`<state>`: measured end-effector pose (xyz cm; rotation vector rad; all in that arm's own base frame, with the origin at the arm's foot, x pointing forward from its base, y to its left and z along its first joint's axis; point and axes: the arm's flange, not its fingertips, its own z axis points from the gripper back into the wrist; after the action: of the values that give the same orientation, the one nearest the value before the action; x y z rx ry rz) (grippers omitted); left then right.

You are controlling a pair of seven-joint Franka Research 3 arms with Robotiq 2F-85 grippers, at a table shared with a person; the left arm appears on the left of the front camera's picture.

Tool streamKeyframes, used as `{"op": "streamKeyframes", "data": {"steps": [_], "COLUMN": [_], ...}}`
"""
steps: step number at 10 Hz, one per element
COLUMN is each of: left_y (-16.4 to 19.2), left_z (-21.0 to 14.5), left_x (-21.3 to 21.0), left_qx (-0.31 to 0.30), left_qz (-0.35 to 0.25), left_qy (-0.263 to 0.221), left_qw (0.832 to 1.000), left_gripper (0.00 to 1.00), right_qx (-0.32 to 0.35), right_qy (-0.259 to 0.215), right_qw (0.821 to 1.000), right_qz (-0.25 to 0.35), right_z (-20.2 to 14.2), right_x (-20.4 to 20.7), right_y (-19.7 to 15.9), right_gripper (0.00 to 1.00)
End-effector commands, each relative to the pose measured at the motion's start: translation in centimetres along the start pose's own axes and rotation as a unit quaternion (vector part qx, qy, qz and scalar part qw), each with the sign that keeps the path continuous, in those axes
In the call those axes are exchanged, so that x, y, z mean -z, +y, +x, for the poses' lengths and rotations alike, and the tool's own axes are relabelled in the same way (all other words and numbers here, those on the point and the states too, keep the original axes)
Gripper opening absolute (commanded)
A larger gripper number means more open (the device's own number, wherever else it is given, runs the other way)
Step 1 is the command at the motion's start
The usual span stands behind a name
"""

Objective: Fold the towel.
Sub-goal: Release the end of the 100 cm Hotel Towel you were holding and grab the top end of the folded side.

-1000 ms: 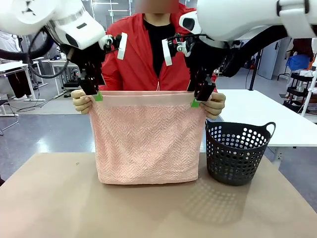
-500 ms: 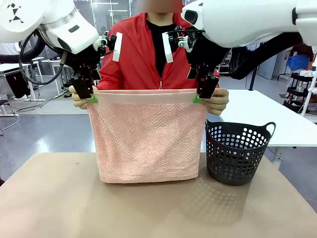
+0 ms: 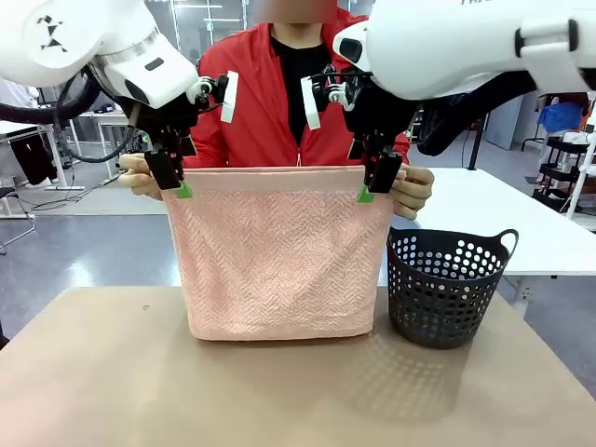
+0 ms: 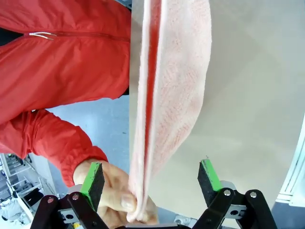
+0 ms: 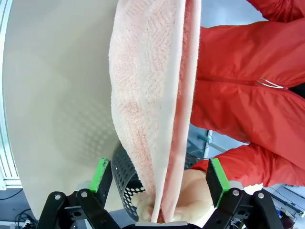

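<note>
We're holding L gripper [image 3: 177,186] & R gripper [image 3: 372,186] at towel's [image 3: 277,256] top corners, jaws wide, gripping nothing. Person's hands [image 3: 138,177] [image 3: 413,191] are pinching both corners.

left gripper [image 3: 175,182]: raised, jaws spread wide | right gripper [image 3: 372,184]: raised, jaws spread wide

My tan table [image 3: 93,391] spans the near side, its top matte and softly shadowed. Past its far edge I see a glossy grey floor [image 3: 84,251]. A white table [image 3: 484,214] stands to the right, with a black cart [image 3: 570,177] beyond it. White desks [image 3: 19,128] and loose cables [image 3: 74,194] sit far left.
</note>
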<state>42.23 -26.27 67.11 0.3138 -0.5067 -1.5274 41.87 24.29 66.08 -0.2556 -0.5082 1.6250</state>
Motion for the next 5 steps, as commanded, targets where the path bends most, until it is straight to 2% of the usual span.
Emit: {"op": "streamKeyframes", "data": {"steps": [1, 3, 4, 5], "left_y": [1.8, 2.8, 2.9, 2.8], "left_z": [0.6, 0.6, 0.4, 0.3], "left_x": [1.5, 3.5, 4.1, 4.4], "left_qx": [0.000, 0.005, 0.000, -0.004], "left_qz": [-0.030, -0.063, -0.065, -0.074], "left_qy": [0.006, -0.005, 0.005, 0.009], "left_qw": [1.000, 0.998, 0.998, 0.997], "left_gripper": [1.00, 1.00, 0.69, 0.42], "right_qx": [0.007, 0.019, 0.027, 0.027], "right_qy": [-0.009, -0.010, -0.013, -0.013], "right_qw": [0.999, 0.998, 0.998, 0.998], "right_qz": [0.033, 0.053, 0.052, 0.054], "right_z": [0.0, -0.6, -0.9, -1.1], "right_x": [1.2, 2.5, 2.7, 2.8], "right_y": [-1.8, -2.5, -2.6, -2.6], "right_gripper": [1.00, 1.00, 0.85, 0.40]}}
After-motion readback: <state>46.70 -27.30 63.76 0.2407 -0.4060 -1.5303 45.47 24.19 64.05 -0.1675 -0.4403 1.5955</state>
